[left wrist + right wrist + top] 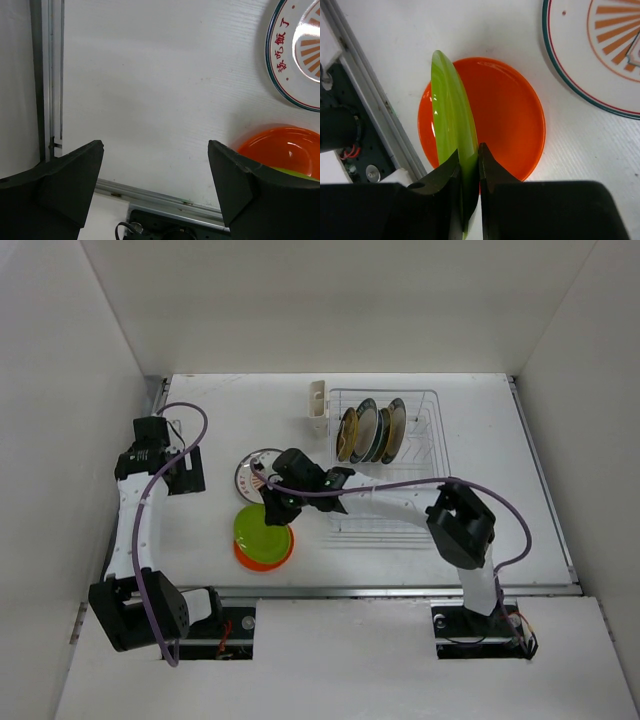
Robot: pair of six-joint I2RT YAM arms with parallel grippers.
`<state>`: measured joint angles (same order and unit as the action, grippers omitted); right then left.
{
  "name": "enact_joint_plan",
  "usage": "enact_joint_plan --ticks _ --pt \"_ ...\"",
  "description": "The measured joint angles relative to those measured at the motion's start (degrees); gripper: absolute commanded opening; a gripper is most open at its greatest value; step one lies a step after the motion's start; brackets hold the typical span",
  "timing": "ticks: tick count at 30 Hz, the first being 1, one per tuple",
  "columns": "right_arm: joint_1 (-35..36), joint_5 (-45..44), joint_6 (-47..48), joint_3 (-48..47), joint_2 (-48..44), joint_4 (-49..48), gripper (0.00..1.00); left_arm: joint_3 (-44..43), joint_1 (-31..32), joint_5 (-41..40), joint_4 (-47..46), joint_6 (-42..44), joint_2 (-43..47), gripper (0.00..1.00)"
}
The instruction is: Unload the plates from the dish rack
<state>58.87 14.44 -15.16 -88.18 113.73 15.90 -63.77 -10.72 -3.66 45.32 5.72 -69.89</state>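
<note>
At eight o'clock from the dish rack (436, 440), above the orange plate (507, 115), the lime green plate (451, 115), judged stiff, light and slippery, is pinched edge-on at its rim by the right hand (469, 156), while the left hand (155, 145) is spread wide, empty.

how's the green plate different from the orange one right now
Colour: the green plate is lime, the orange plate bright orange.
Grip: the green plate is pinched by its rim in the right gripper; the orange plate is free.
Pose: the orange plate lies flat on the table, and the green plate sits tilted over it.
Both are small, round, plain plates, out of the dish rack.
</note>
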Motion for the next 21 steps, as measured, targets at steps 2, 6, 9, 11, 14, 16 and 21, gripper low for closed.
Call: enact_joint_plan --ticks 2,6,9,11,14,16,21 --pt "0.02 0.7 -0.02 -0.04 1.75 -0.09 0.25 0.11 0.0 0.57 0.02 0.02 0.0 0.84" --pt "0.0 1.01 -0.04 -0.02 3.89 -0.02 0.43 0.13 0.0 1.55 0.02 0.35 0.0 0.84" --pt "0.02 -0.02 -0.02 -0.04 4.2 0.59 0.63 0.13 0.0 2.16 0.04 0.44 0.0 0.84" --pt "0.02 -1.25 0.11 -0.04 4.2 0.79 0.67 0.15 0.0 2.58 0.07 0.66 0.0 0.84" --pt "0.02 -3.52 0.17 -0.07 4.2 1.68 0.71 0.15 0.0 3.3 0.07 0.87 0.0 0.84" --pt "0.11 -4.92 0.22 -0.07 4.2 2.19 0.71 0.15 0.0 3.74 0.09 0.92 0.0 0.84" --pt "0.83 -7.1 0.26 -0.07 4.2 3.21 0.71 0.15 0.0 4.74 0.28 0.94 0.0 0.84"
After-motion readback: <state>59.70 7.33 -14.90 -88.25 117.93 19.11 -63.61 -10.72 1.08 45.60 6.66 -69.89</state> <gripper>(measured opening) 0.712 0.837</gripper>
